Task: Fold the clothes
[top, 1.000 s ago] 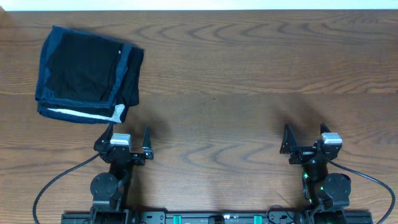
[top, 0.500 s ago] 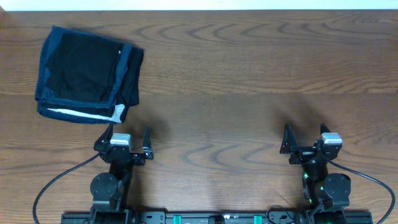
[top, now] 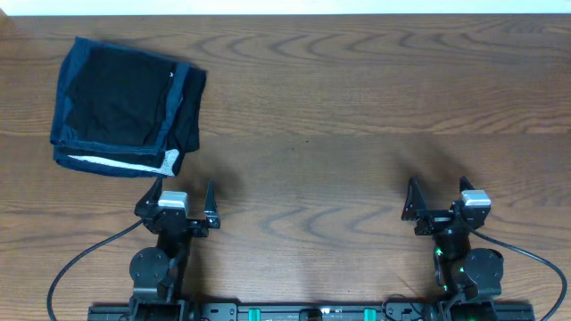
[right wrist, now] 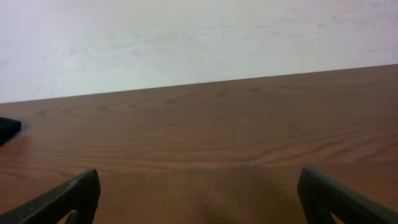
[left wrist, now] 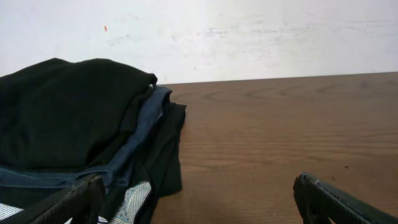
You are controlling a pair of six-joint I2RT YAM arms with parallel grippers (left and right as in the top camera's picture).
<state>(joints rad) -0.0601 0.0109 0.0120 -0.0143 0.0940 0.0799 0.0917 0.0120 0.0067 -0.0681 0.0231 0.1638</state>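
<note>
Clothes (top: 116,98) beyond low, splayed left end effector (top: 186,189)

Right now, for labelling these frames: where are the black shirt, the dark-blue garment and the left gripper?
black shirt (top: 111,94), overhead view, middle of its folded top face.
dark-blue garment (left wrist: 144,127), left wrist view, its exposed blue edge under the shirt.
left gripper (top: 186,185), overhead view, midway between its open fingertips.

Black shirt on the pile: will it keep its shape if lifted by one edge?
Probably not: the black shirt drapes in soft rounded folds, so it would likely sag and unfold. It lies stacked with the blue garment, so a push may shift both.
</note>
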